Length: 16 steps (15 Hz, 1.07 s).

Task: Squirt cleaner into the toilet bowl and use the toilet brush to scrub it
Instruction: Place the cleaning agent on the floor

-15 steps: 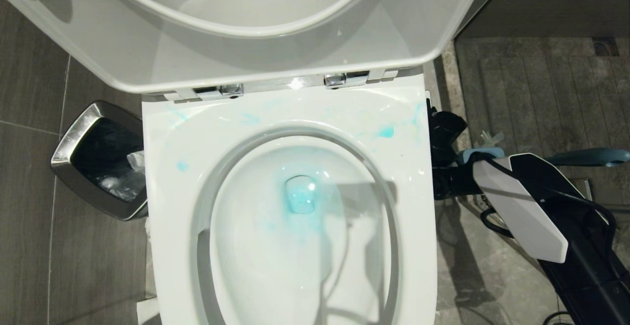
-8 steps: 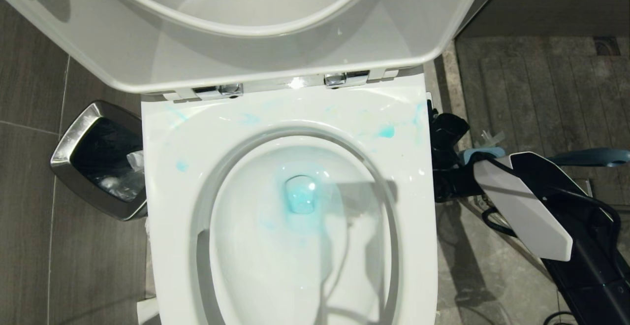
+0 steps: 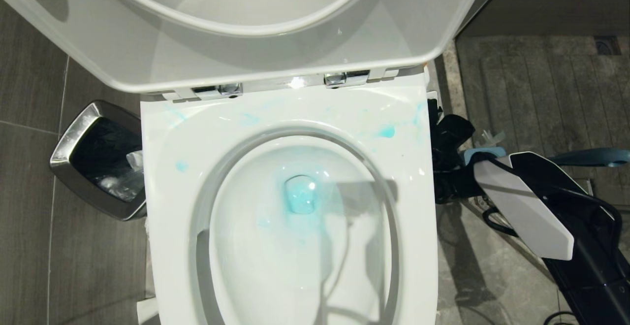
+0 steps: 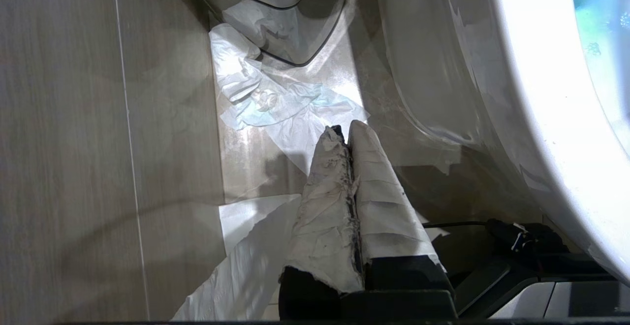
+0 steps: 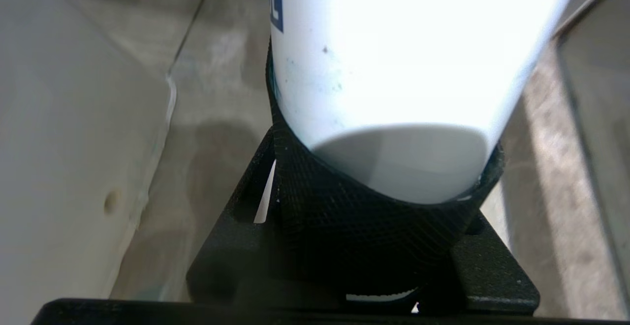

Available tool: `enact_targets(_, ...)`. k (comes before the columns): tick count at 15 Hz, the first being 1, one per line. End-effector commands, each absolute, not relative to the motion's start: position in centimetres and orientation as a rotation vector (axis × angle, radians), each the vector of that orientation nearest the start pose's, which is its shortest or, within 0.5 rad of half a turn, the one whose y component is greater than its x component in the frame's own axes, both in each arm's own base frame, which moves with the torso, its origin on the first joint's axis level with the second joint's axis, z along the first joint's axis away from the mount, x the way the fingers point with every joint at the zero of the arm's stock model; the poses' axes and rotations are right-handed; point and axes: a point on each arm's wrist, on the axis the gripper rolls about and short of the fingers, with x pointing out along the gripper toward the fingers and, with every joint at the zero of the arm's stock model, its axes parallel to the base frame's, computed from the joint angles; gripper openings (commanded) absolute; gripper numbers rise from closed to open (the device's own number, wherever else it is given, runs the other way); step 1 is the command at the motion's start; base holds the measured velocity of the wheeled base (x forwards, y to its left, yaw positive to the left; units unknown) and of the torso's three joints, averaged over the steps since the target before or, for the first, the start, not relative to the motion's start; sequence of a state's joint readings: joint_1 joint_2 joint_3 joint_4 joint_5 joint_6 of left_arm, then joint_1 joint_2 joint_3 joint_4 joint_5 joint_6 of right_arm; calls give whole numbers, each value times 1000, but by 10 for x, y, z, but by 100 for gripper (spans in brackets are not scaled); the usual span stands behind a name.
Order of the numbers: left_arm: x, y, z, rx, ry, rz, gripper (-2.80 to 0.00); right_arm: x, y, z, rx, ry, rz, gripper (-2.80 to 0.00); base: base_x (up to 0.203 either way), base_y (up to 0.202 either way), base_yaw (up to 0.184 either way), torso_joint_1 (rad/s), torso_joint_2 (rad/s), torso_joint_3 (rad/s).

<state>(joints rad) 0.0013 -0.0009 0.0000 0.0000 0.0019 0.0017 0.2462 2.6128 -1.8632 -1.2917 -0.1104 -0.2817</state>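
Observation:
The toilet bowl [image 3: 162, 192] fills the head view with its seat and lid raised; blue cleaner streaks its rim and pools round the drain [image 3: 300, 197]. My right gripper [image 3: 445, 155] hangs low just off the bowl's right side, shut on the cleaner [image 5: 393, 69], a white bottle with a dark label edge. The black fingers [image 5: 295, 167] cup the bottle's lower end, and its cap is out of view. Behind my right arm the toilet brush [image 3: 588, 157] shows its dark blue handle. My left gripper [image 4: 347, 130], with paper-wrapped fingers, is shut and parked low beside the bowl's outer wall [image 4: 531, 118].
A steel-rimmed black bin [image 3: 74, 143] stands on the floor left of the toilet. Crumpled white tissue [image 4: 266, 98] lies on the tiles between the bin and the bowl. A raised stone step [image 3: 450, 69] runs along the toilet's right side.
My right gripper, still holding the cleaner, has tilted a little and edged slightly away from the bowl's right side. The left arm has kept still.

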Motion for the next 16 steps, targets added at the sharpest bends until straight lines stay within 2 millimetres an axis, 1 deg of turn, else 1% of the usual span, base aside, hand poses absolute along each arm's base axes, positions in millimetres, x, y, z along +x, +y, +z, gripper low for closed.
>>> enact_targets(1,-23,0,75,2,1,4,-280,509,126,147,-176,-573,57,-280,0,0,0,0,0,0)
enact_targets(3,-23,0,75,2,0,5,-280,509,126,143,-177,-586,65,-280,0,0,0,0,0,0)
enact_targets(7,-23,0,75,2,0,5,-280,511,134,126,-175,-606,93,-280,0,0,0,0,0,0)
enact_targets(9,-23,0,75,2,0,3,-280,516,136,128,-168,-643,90,-280,0,0,0,0,0,0)
enact_targets(10,-23,0,75,2,0,5,-280,518,137,123,-170,-653,97,-280,0,0,0,0,0,0)
enact_targets(16,-23,0,75,2,0,5,-280,520,138,116,-184,-643,118,-280,0,0,0,0,0,0)
